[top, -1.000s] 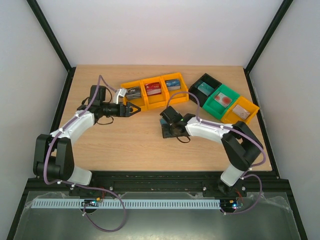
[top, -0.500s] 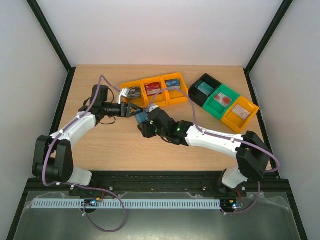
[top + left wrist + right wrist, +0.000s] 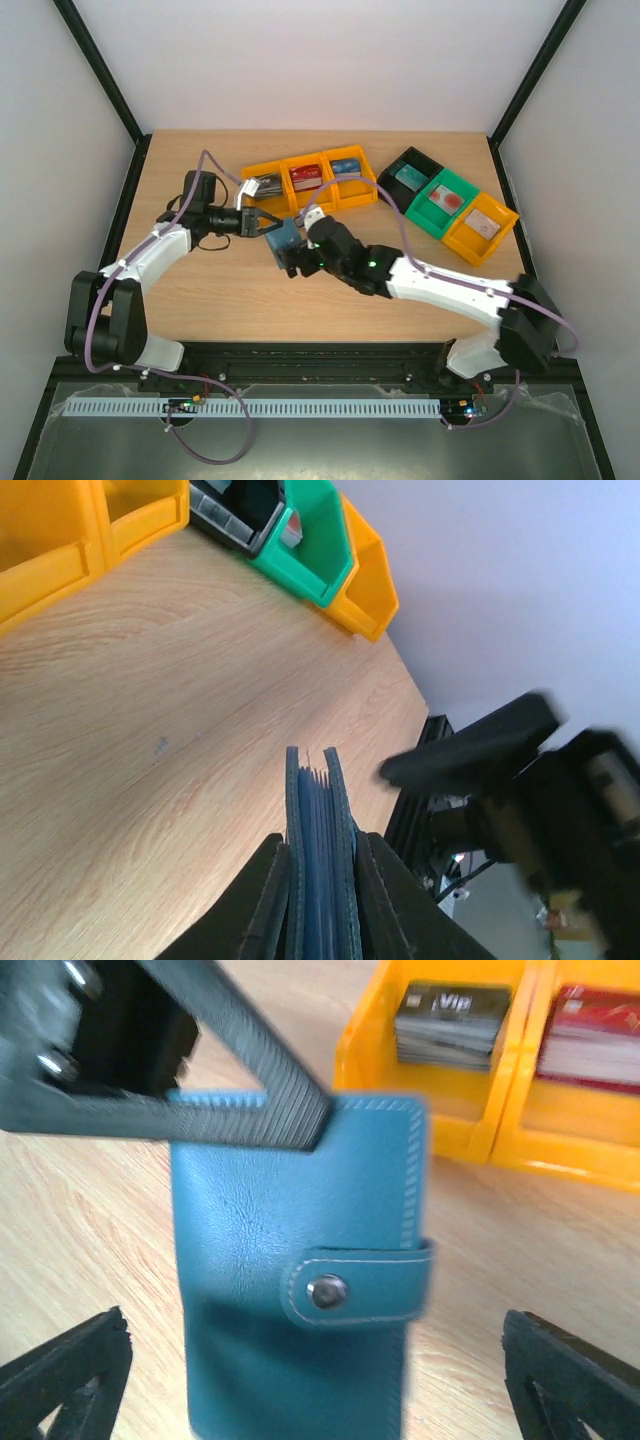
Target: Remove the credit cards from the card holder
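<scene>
The card holder (image 3: 283,238) is a teal-blue wallet with its snap tab fastened (image 3: 360,1285). It hangs above the table in front of the yellow bins. My left gripper (image 3: 268,224) is shut on it, and in the left wrist view the closed covers (image 3: 318,800) stand edge-on between the two fingers (image 3: 268,900). My right gripper (image 3: 293,262) is open, its fingertips (image 3: 70,1370) standing wide to either side of the holder without touching it. Credit cards lie in stacks in the bins: dark ones (image 3: 450,1020), red ones (image 3: 595,1050). I cannot make out any cards inside the holder.
A yellow three-part bin (image 3: 300,197) sits just behind the holder. A black bin (image 3: 408,172), a green bin (image 3: 440,205) and a yellow bin (image 3: 480,228) stand in a row at the back right. The right forearm (image 3: 440,285) stretches across the table's middle.
The right arm carried the card holder left to the left gripper. The left gripper closed on it, and the right gripper then opened.
</scene>
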### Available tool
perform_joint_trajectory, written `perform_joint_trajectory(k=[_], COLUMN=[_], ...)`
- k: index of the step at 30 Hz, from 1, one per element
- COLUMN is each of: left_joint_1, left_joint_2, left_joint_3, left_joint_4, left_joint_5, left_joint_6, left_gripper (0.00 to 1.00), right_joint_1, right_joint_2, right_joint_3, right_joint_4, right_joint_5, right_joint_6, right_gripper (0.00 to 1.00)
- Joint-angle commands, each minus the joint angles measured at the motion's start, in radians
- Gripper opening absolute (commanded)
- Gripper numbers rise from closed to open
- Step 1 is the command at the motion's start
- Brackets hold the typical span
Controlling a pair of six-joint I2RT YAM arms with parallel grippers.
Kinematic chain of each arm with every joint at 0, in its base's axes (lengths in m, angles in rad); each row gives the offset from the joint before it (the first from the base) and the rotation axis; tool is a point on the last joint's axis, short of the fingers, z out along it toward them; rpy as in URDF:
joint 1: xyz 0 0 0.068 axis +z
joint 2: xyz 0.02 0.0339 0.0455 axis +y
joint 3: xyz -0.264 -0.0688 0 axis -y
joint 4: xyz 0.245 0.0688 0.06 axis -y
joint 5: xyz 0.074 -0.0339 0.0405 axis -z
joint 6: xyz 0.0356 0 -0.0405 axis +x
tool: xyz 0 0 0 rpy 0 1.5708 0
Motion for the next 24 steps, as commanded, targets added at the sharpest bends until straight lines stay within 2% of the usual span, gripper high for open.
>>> perform_joint_trajectory(k=[1,5,7,9,13,15,18,21,24], left_joint_1=[-0.005,-0.021,-0.032,-0.052,-0.098,-0.116,-0.136,-0.157,-0.175], left_joint_2=[-0.023,-0.023,-0.028,-0.045,-0.118,-0.154,-0.201,-0.224,-0.234], left_joint_3=[0.089,0.260,0.356,0.430,0.489,0.514,0.553,0.569,0.574], left_joint_4=[-0.203,-0.609,-0.812,-0.924,-0.997,-1.041,-1.069,-1.037,-1.000], left_joint_5=[0.044,0.084,0.102,0.085,0.047,0.048,0.061,0.069,0.076], left_joint_6=[0.252,0.645,0.843,0.949,1.021,1.054,1.059,0.985,0.927], left_gripper=[0.02,0.02,0.02,0.02,0.02,0.02,0.02,0.02,0.02], right_joint_1=[-0.026,-0.131,-0.146,-0.148,-0.148,-0.148,-0.148,-0.146,-0.142], right_joint_2=[-0.228,-0.414,-0.441,-0.421,-0.361,-0.354,-0.334,-0.290,-0.257], right_joint_3=[-0.092,-0.181,-0.161,-0.106,-0.014,0.007,0.044,0.082,0.098], right_joint_4=[0.083,0.183,0.181,0.148,0.109,0.097,0.084,0.038,-0.017], right_joint_5=[-0.004,-0.323,-0.416,-0.526,-0.652,-0.668,-0.696,-0.780,-0.841], right_joint_6=[-0.144,-0.181,-0.180,-0.183,-0.154,-0.151,-0.134,-0.127,-0.155], right_gripper=[0.98,0.99,0.99,0.99,1.00,0.95,0.83,0.71,0.48])
